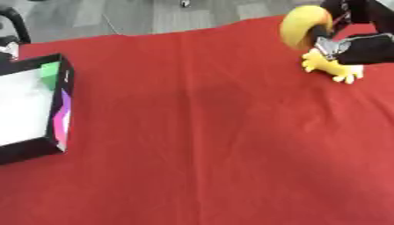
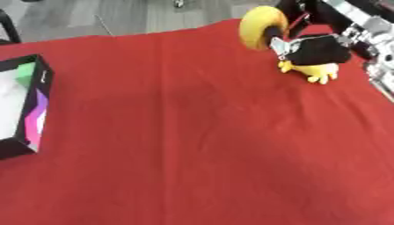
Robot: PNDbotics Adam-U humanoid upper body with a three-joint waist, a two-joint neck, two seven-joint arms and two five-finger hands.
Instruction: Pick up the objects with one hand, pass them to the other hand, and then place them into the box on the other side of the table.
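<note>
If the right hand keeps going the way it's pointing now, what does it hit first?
The right hand comes in from the upper right, pointing left and about level. Whether it and the yellow toy touch is unclear, so I can't say if the toy is first. Leaving the toy aside, going on that way it hits nothing on the table.

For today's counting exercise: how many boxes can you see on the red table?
1. The box, black with coloured side panels and a white inside, sits at the table's left edge. It is cut off by the frame, so anything further left stays hidden.
</note>
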